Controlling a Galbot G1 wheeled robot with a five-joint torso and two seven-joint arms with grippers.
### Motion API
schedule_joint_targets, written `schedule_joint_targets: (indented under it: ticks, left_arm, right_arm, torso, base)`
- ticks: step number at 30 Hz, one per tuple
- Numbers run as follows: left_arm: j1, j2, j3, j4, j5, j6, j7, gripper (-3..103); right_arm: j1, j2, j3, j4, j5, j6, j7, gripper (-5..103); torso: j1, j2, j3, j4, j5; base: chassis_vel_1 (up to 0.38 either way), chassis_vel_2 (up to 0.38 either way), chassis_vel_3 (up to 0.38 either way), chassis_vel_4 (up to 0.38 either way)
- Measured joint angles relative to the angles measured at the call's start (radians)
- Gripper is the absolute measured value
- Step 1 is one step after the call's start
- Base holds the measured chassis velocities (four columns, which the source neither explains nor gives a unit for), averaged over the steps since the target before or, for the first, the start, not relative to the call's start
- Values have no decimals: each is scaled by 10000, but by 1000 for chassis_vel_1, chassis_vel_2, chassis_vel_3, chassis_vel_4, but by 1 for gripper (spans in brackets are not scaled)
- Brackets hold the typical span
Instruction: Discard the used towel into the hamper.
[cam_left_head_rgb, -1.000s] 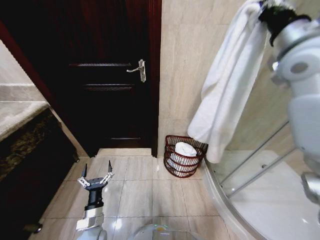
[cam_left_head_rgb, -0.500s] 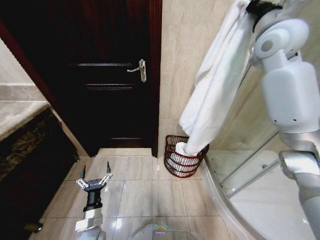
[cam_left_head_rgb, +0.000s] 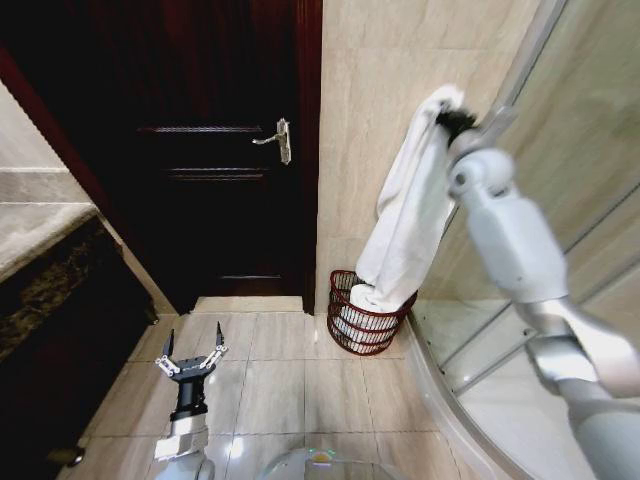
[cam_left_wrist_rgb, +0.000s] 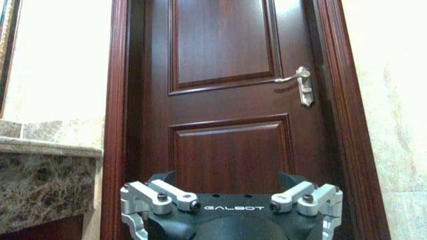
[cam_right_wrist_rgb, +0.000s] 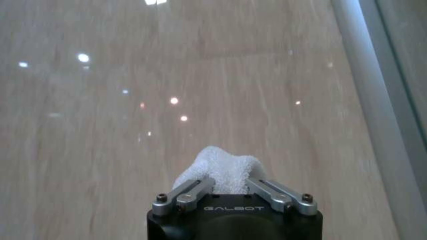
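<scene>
A long white towel (cam_left_head_rgb: 405, 215) hangs from my right gripper (cam_left_head_rgb: 452, 112), which is shut on its top end high against the beige wall. The towel's lower end reaches down into the hamper (cam_left_head_rgb: 362, 322), a small reddish-brown slatted basket on the floor in the corner beside the door. In the right wrist view the fingers (cam_right_wrist_rgb: 193, 190) pinch a bunch of white towel (cam_right_wrist_rgb: 223, 170) facing the wall. My left gripper (cam_left_head_rgb: 190, 360) is parked low over the floor tiles, open, with nothing between its fingers.
A dark wooden door (cam_left_head_rgb: 215, 150) with a metal lever handle (cam_left_head_rgb: 277, 139) stands closed left of the hamper. A dark marble-topped counter (cam_left_head_rgb: 45, 240) runs along the left. The curved glass shower enclosure (cam_left_head_rgb: 520, 360) bounds the right. Open floor tiles (cam_left_head_rgb: 280, 390) lie ahead.
My right arm has swung down and leftward, carrying the towel from high at the upper right to over the hamper. The towel's lower end now hangs into the hamper. The left arm has stayed put.
</scene>
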Motion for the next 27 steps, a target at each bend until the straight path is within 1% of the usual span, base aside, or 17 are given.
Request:
schedule_joint_targets:
  ticks: [1, 3, 4, 6, 7, 11, 17, 18, 20, 22, 24, 27]
  left_arm:
    - [12, 0, -5, 3, -5, -22, 0, 100]
    - [49, -1, -26, 54, -21, -98, 0, 100]
    - [49, -1, -26, 54, -21, -98, 0, 100]
    - [71, -1, -44, 138, -49, -219, -1, 100]
    - [71, -1, -44, 138, -49, -219, -1, 100]
    - [90, -1, -41, 209, -116, -349, -1, 100]
    - [118, -1, -18, 253, -119, -470, -1, 100]
    - [145, -1, -25, 248, -132, -493, -1, 100]
    - [221, -1, -84, 191, -214, -575, -12, 100]
    - [258, 0, -113, 172, -249, -615, -20, 100]
    - [312, -1, -140, 155, -282, -662, -27, 100]
    - [477, -1, -132, 150, -275, -790, -52, 100]
  right_arm:
    - [-296, 52, 97, 83, -125, 14, -36, 5]
    - [-1019, 184, 339, 177, -335, 53, -155, 5]
    - [-1019, 184, 339, 177, -335, 53, -155, 5]
    - [-1828, 351, 589, 209, -405, 146, -372, 5]
    - [-1828, 351, 589, 209, -405, 146, -372, 5]
    - [-2679, 693, 743, -170, -621, 615, -787, 5]
    - [-2931, 1046, 703, -267, -671, 688, -759, 5]
    - [-2852, 1144, 637, -275, -674, 687, -642, 5]
    - [-2615, 1279, 558, -280, -629, 655, -344, 5]
    - [-2620, 1309, 557, -296, -589, 640, -295, 5]
    - [-2758, 1335, 568, -374, -579, 629, -302, 5]
    - [-3438, 1463, 636, -864, -788, 604, -515, 5]
  torso:
    - [-1, 0, -1, -2, -4]
    - [-1, 0, -1, -3, 3]
    - [-1, 0, -1, -3, 3]
    - [-1, 0, 0, -4, 2]
    - [-1, 0, 0, -4, 2]
    - [-1, 0, 0, -3, 1]
    - [-1, 0, 0, -2, 2]
    - [-1, 0, 0, -3, 0]
    - [-1, 1, -1, 3, -5]
    - [-1, 1, -2, 3, -10]
    - [-1, 1, -2, 4, -9]
    - [-1, 0, 1, -2, 8]
  base:
    - [0, 0, 0, 0]
    - [0, 0, 0, 0]
    - [0, 0, 0, 0]
    - [0, 0, 0, 0]
    - [0, 0, 0, 0]
    - [0, 0, 0, 0]
    - [0, 0, 0, 0]
    - [0, 0, 0, 0]
    - [0, 0, 0, 0]
    - [0, 0, 0, 0]
    - [0, 0, 0, 0]
    - [0, 0, 0, 0]
